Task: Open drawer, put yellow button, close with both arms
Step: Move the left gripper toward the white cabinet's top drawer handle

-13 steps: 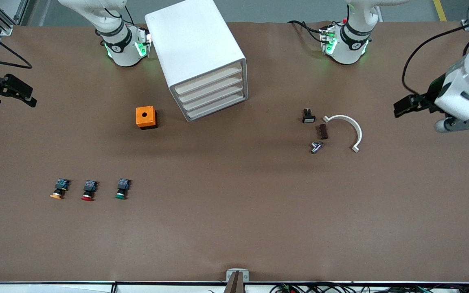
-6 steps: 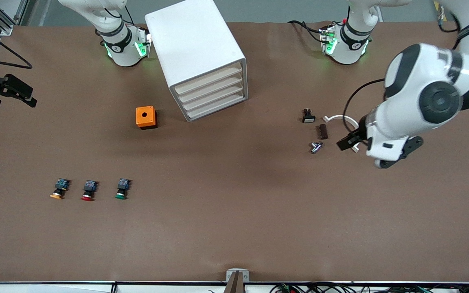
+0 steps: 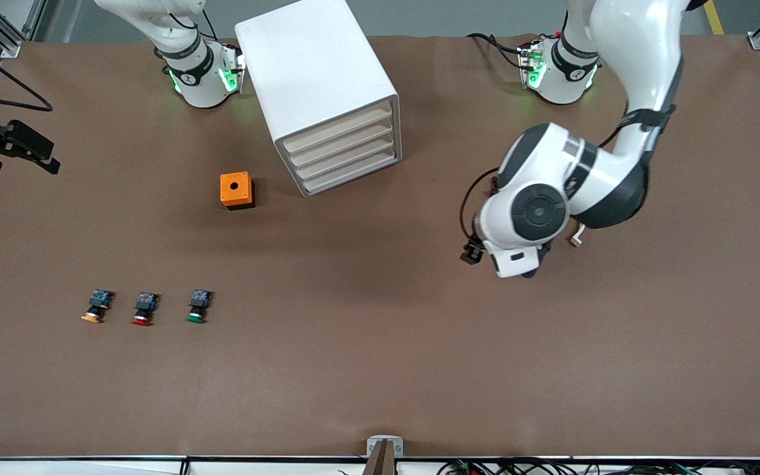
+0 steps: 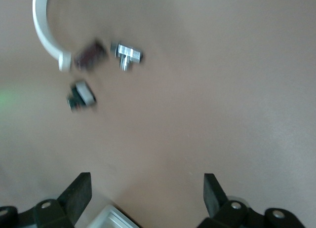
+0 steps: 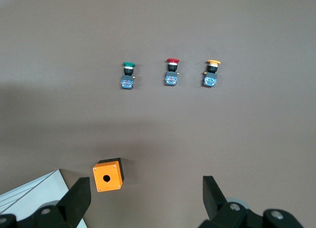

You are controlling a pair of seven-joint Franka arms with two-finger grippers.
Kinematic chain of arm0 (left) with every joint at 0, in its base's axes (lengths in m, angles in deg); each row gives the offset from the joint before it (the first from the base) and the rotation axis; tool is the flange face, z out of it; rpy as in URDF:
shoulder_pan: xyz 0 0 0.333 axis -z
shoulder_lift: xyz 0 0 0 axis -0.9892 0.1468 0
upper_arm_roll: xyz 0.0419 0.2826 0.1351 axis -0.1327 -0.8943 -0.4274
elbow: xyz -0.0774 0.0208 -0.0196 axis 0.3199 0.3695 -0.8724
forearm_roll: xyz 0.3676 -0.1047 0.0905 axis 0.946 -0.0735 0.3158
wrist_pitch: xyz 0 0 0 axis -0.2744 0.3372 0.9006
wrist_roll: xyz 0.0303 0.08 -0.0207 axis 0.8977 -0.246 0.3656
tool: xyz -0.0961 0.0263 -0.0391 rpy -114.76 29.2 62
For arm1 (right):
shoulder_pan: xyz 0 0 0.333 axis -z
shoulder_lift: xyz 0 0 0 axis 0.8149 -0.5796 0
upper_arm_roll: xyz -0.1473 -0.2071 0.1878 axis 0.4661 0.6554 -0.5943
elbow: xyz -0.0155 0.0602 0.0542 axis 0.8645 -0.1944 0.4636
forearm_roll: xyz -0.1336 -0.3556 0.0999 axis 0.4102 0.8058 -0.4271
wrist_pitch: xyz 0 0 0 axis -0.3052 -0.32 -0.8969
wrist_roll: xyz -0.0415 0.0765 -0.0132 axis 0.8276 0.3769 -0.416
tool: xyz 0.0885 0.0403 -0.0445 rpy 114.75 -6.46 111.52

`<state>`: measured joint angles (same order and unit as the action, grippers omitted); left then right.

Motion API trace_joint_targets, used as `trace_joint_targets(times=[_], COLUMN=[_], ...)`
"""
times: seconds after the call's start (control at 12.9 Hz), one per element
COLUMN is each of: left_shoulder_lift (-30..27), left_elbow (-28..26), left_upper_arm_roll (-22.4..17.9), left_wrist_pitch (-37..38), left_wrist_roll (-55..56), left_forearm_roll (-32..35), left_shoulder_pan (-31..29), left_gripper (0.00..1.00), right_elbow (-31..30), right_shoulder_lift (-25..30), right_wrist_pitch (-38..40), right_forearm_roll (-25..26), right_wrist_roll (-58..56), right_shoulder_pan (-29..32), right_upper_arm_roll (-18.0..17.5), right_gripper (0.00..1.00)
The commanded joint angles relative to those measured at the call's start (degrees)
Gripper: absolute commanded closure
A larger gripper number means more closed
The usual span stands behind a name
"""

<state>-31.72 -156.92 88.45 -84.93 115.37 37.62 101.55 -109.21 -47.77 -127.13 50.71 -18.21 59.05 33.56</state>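
The drawer [image 3: 338, 129], the top one of four in the white cabinet [image 3: 314, 66], sits shut, its cream front flush with the three below. The yellow button [image 3: 94, 309] lies on the tabletop well apart from it, nearer the front camera and toward the right arm's end. It is the end one in a row with a red button [image 3: 143, 309] and a green button [image 3: 198, 307]. Nothing is held, so I judge the task to be at its first step: getting an arm to the drawer to open it.

The next move calls for one set of fingers to reach the top front and catch its edge. No handle shows, so the hold will be slim. The cabinet stands skewed on the tabletop, so the pull should follow that slant. The cabinet may also slide unless it is braced.

The left arm reaches out from its base with the elbow bent and the wrist turned down. The left gripper [image 4: 146, 194] hangs over bare tabletop beside a cluster of small parts, toward the left arm's end, with its fingers [image 4: 79, 191] spread wide and empty. The right gripper [image 5: 146, 196] waits high over the tabletop, looking down on an orange box [image 5: 108, 174] and the three buttons, its fingers likewise spread and empty.
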Motion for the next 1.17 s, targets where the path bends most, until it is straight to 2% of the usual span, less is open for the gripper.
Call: trace_joint_targets(times=[0.0, 0.47, 0.62, 0.78, 0.85, 0.93, 1.09], left_shoulder_lift=[3.0, 4.3, 6.6, 8.2, 9.1, 9.6, 10.9], left_elbow=[2.4, 1.2, 1.3, 1.2, 1.3, 1.3, 1.3], left_upper_arm_roll=[-0.2, -0.1, -0.1, 0.0, 0.0, -0.1, 0.0], left_wrist_pitch=[-0.3, 0.1, 0.1, 0.7, 3.3, 5.7, 7.4], left_wrist_roll=[10.1, 31.1, 38.0, 43.7, 45.7, 45.9, 45.9], left_forearm_roll=[-6.2, -25.3, -31.6, -34.3, -36.4, -39.5, -43.9], left_shoulder_pan=[1.5, 4.3, 5.3, 6.9, 8.0, 8.7, 9.5], left_gripper=[0.0, 0.0, 0.0, 0.0, 0.0, 0.04, 0.32], right_elbow=[-1.3, -1.3, -1.3, -1.3, -1.3, -1.3, -1.1], right_shoulder_lift=[1.4, 1.4, 1.4, 1.4, 1.4, 1.4, 1.3], right_wrist_pitch=[-0.2, -0.1, 0.1, 0.2, 0.2, 0.2, 0.2], right_forearm_roll=[-0.3, -0.2, -0.3, -0.2, -0.2, -0.2, -0.2], right_wrist_roll=[-0.3, -0.4, -0.3, -0.3, -0.3, -0.4, -0.3], right_shoulder_pan=[-0.1, -0.1, 0.0, 0.0, 0.0, 0.0, 0.0], right_upper_arm_roll=[0.1, 0.1, 0.1, 0.1, 0.1, 0.1, 0.1], right_gripper=[0.0, 0.0, 0.0, 0.0, 0.0, 0.0, 0.0])
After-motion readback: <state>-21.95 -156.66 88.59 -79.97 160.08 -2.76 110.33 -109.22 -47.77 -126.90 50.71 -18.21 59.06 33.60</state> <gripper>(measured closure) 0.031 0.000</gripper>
